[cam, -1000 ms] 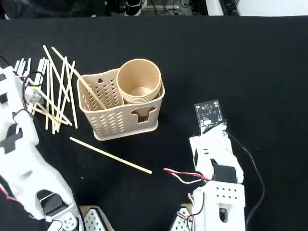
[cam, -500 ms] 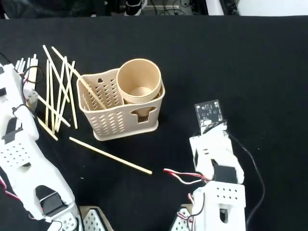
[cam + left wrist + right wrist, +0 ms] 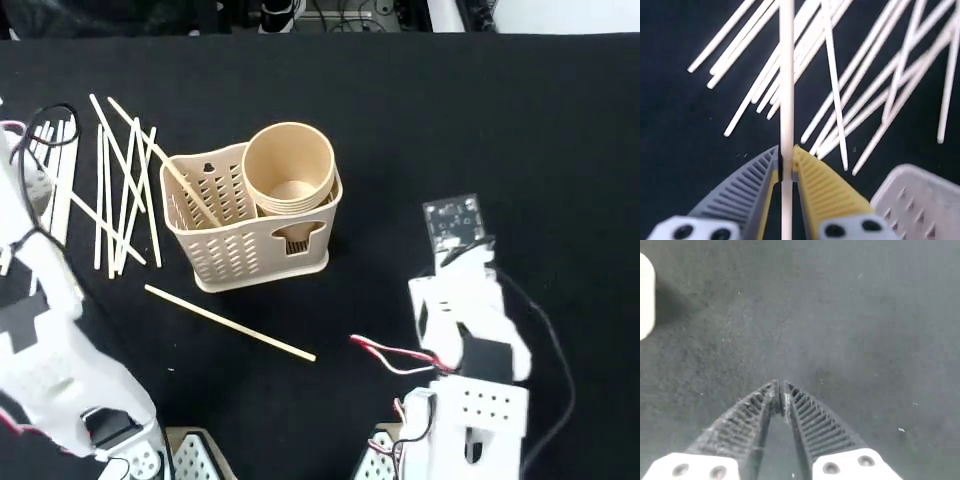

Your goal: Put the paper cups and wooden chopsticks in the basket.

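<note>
Wooden chopstick (image 3: 786, 75) clamped between my left fingers (image 3: 812, 180), now lifted clear of the pile (image 3: 125, 190) beside the basket (image 3: 250, 250) | paper cups (image 3: 288, 165) already nested inside | one stick (image 3: 230, 323) loose on the worktop (image 3: 500, 130) | right fingers (image 3: 747, 415) closed on nothing | next, I judge: carry mine to the basket.

No readable text, numbers or labels in any view. Closest thing is a cut-out pictogram (image 3: 293, 238) on the basket (image 3: 230, 255) wall facing 6 o'clock, just below the paper cups (image 3: 288, 170). It carries no lettering.
</note>
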Robot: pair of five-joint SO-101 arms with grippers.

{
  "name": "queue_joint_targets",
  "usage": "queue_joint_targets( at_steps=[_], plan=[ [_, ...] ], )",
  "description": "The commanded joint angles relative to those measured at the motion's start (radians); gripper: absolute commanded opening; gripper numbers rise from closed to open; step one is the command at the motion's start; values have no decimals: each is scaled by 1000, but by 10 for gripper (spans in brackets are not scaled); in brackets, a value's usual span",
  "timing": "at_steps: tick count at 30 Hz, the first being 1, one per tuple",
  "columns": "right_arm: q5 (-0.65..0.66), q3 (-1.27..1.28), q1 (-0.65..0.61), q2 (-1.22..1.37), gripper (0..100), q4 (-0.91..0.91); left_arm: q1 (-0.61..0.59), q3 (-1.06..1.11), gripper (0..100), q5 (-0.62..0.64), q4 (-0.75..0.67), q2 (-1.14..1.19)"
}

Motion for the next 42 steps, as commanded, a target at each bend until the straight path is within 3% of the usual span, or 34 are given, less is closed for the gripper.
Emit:
queue_joint_targets(
  at_steps=[1, 7, 16, 19, 25, 31, 36, 42],
  plan=[
    [5, -263, 5, -13, 18, 161, -39, 162, 29, -101, -3, -206],
    [5, -630, -44, -10, 19, 382, -148, 387, 29, -201, -121, -445],
    [6, -970, -305, -1, 19, 572, -242, 728, 28, -284, -394, -694],
    [6, -1064, -511, 18, 21, 603, -275, 816, 28, -282, -457, -707],
    [-3, -1003, -1071, 269, 32, 680, -377, 957, 28, -282, -618, -706],
    [91, -768, -1387, 541, 33, 562, -394, 1053, 28, -282, -738, -706],
    [135, -556, -1378, 694, 36, 249, -394, 1090, 28, -284, -746, -706],
    [150, -526, -1246, 926, 83, 6, -387, 1099, 28, -232, -726, -706]
  ],
)
